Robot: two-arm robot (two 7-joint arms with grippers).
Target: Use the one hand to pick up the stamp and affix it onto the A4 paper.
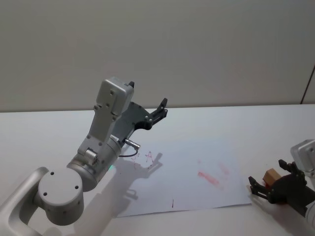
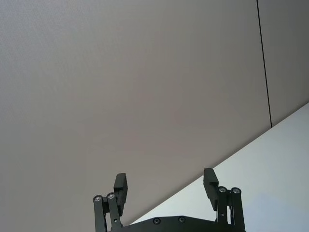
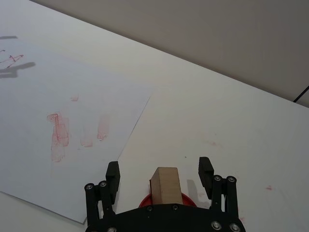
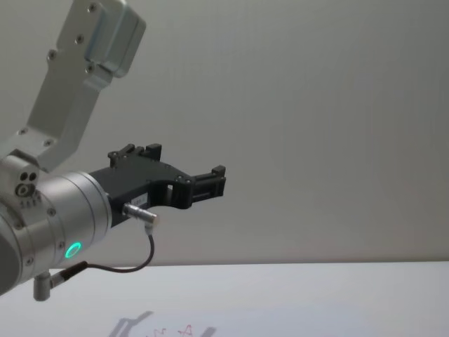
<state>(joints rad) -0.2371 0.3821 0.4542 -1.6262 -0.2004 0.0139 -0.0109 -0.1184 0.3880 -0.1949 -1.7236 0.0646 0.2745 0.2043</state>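
Two grippers appear in the head view. Right gripper (image 1: 263, 186) sits low at the table's (image 1: 275, 128) 4 o'clock edge, just off the right border of the A4 paper (image 1: 192, 172); its fingers stand apart on either side of the stamp (image 1: 270, 175), a tan wooden block. Whether the fingers touch the block cannot be told. Left gripper (image 1: 158, 110) is raised above the far left part of the sheet, pointing toward 1 o'clock. Red marks on the paper include a smear near its centre and small scribbles toward 10 o'clock; one scribble can be read as an "A".

Left wrist view: the left gripper's fingers (image 2: 120, 186) are spread wide with nothing between them, aimed at the wall above the table.

Right wrist view: the stamp (image 3: 166, 186) stands upright on a red base between the parted fingers (image 3: 205, 169), on bare tabletop just beside the paper's (image 3: 96, 96) edge. Faint red smudges mark the table nearby.

Chest view: the left gripper (image 4: 210, 184) is held high, open and empty, behind a silver cylinder with a green ring light (image 4: 72, 249)
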